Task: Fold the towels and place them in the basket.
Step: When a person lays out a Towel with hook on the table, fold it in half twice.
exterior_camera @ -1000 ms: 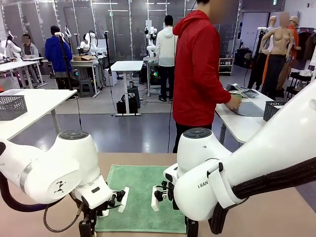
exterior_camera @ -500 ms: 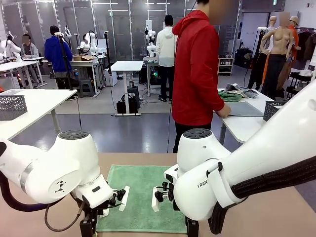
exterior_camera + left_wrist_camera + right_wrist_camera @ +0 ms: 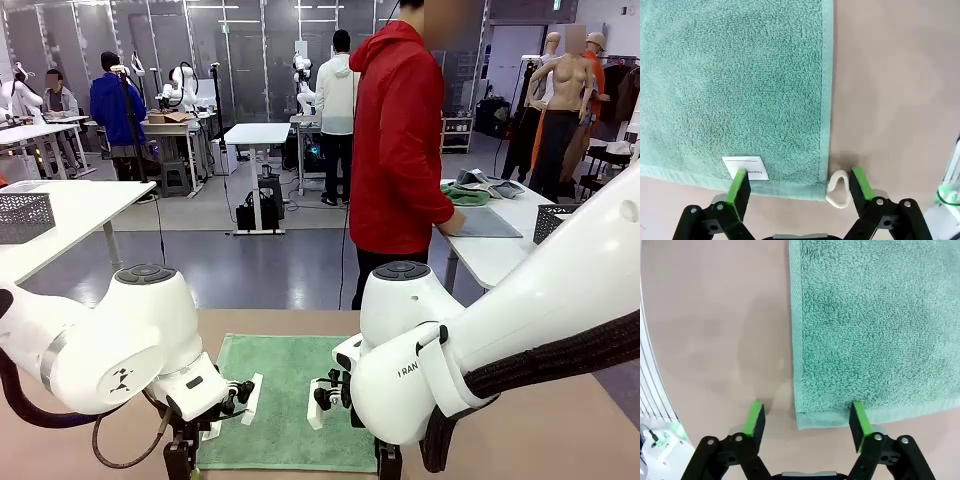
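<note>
- One mint green terry towel (image 3: 285, 395) lies spread flat on the tan bench (image 3: 900, 75), between the two white robot arms.
- The left claw (image 3: 800, 181) has its jaws wide and holds nothing. It sits low over one near corner of the green towel.
- One of its green pads is over the single white tag (image 3: 745, 168) sewn by the hem. The other is over bare bench, just beside the one white cord loop (image 3: 838, 189) sticking out at the corner.
- The right claw (image 3: 807, 421) is also wide and holds nothing. It straddles the other near corner, one pad above the hem and the other above bare bench.
- Whether any pad touches the cloth cannot be told.
- One person in a red hooded top (image 3: 400, 140) stands at the far side, turned to a white side table (image 3: 490, 255) on the right. One hand (image 3: 452, 222) rests at the edge of one grey-blue cloth (image 3: 488, 222) lying flat there.
- There are two baskets. A dark grey mesh basket (image 3: 553, 222) stands on that side table, near the grey-blue cloth. A second mesh basket (image 3: 22, 217) stands on another white table at far left. Both are well apart from the green towel.
</note>
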Robot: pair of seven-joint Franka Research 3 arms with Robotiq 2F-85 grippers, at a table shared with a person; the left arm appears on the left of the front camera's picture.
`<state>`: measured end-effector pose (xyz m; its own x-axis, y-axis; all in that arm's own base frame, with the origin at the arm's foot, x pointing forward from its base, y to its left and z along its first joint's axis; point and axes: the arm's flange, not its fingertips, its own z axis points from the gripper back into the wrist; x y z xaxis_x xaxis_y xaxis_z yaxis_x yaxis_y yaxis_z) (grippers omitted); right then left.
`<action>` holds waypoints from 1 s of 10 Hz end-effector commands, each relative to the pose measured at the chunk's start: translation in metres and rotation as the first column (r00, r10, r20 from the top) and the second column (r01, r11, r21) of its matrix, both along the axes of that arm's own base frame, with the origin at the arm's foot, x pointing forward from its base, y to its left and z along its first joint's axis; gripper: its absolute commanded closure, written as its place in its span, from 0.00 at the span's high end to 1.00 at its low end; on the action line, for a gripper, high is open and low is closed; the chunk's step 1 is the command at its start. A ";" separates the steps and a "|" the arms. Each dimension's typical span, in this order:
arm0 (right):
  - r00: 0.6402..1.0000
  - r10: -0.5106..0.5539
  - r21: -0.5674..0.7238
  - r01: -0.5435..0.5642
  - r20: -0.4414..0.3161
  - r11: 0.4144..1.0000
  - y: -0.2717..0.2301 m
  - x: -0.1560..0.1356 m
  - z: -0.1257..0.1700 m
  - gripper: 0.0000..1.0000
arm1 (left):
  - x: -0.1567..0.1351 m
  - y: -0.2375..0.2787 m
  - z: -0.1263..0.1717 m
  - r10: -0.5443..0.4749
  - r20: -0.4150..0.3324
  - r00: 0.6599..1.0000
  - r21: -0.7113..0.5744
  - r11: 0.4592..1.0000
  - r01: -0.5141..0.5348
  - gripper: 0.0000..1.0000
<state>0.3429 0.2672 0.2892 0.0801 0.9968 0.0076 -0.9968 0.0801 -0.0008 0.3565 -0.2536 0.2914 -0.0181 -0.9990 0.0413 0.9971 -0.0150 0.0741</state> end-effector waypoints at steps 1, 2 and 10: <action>1.000 0.018 0.020 -0.018 -0.008 1.000 -0.002 0.004 -0.001 0.80 | 0.001 -0.002 -0.009 0.008 0.042 0.999 0.021 1.000 -0.009 1.00; 1.000 0.018 0.023 -0.018 -0.004 1.000 -0.003 0.005 0.000 0.80 | 0.001 -0.002 -0.008 0.010 0.049 0.999 0.020 1.000 -0.011 1.00; 1.000 0.018 0.023 -0.018 -0.001 1.000 -0.004 0.006 0.005 0.67 | 0.001 0.000 -0.004 0.002 0.053 0.999 0.022 1.000 -0.004 0.72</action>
